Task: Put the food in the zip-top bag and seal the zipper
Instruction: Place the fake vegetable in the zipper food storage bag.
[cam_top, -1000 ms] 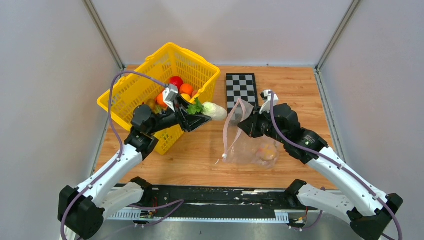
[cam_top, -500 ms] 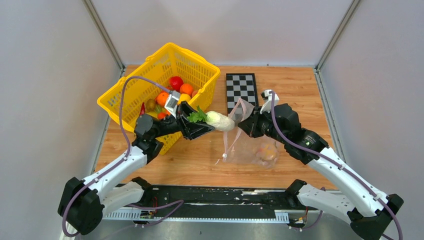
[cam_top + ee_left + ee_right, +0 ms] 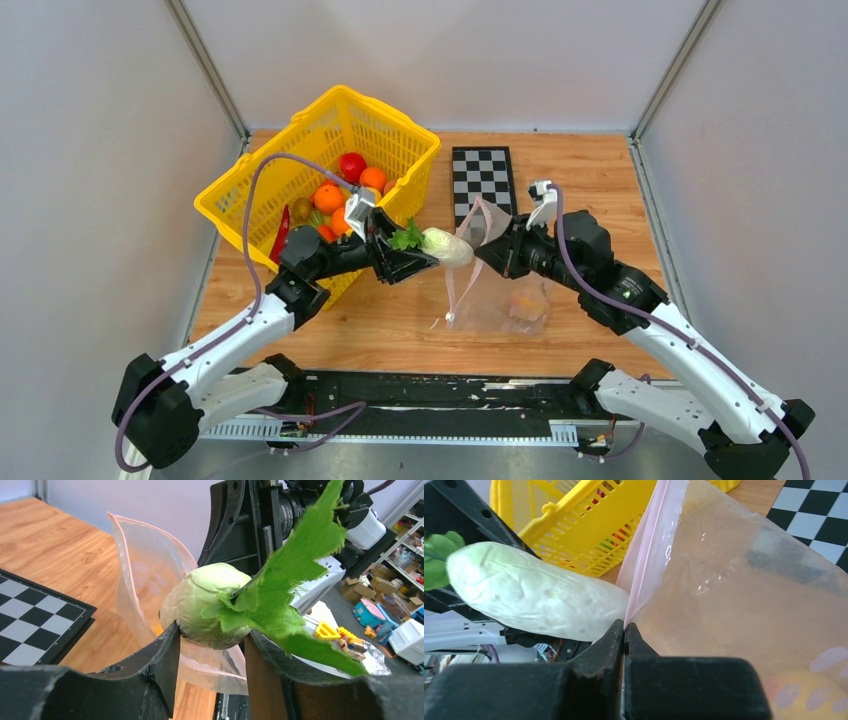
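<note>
My left gripper is shut on a pale white radish with green cloth leaves. It holds the radish level, tip pointing right at the mouth of the zip-top bag. My right gripper is shut on the pink zipper at the mouth edge and holds the bag up and open. The radish tip reaches the zipper strip; I cannot tell whether it is inside. Orange and yellow food lies in the bag's bottom.
A yellow basket at the back left holds several orange and red toy fruits, and my left arm reaches across its near corner. A checkerboard lies behind the bag. Grey walls close in both sides.
My left arm has edged the radish slightly rightward at the bag's mouth. The right gripper still holds the bag's edge, almost unmoved.
</note>
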